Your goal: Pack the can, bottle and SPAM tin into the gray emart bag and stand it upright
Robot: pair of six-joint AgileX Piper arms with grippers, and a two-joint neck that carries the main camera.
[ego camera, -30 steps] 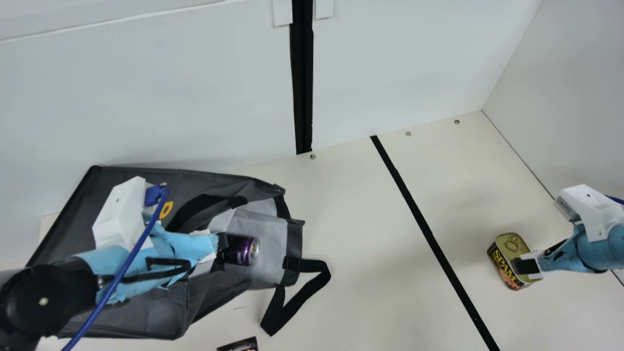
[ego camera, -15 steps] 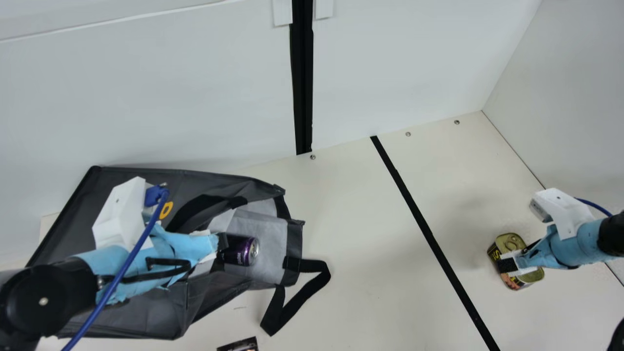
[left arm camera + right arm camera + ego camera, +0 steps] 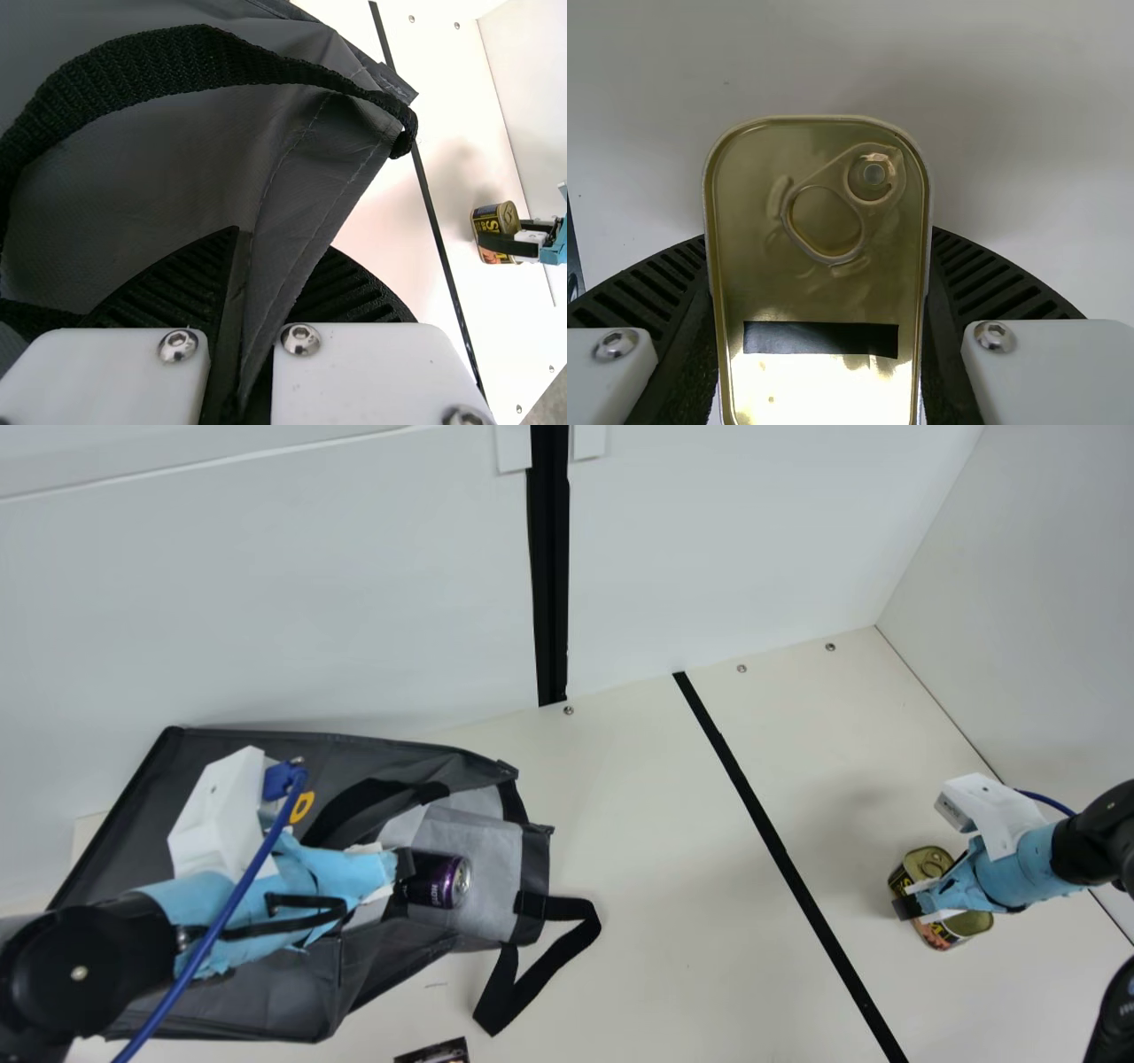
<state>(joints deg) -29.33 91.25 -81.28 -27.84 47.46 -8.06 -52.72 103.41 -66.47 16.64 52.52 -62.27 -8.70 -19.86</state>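
Right gripper [image 3: 819, 237] spread to load width — SPAM tin [image 3: 819, 288] clasped between fingers. Tin likely stiff, dense, slick-walled; hold long sides square. Left gripper [image 3: 282, 241] — pinched on gray emart bag [image 3: 168, 168].

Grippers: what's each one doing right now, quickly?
Left gripper: closed, pinching the fabric of the gray bag.
Right gripper: closed on the SPAM tin, one finger against each side.

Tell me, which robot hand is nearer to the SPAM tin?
The right one. The right gripper is around the SPAM tin, a finger on each side. The left gripper is far off, across the black line, clamped on the gray bag.
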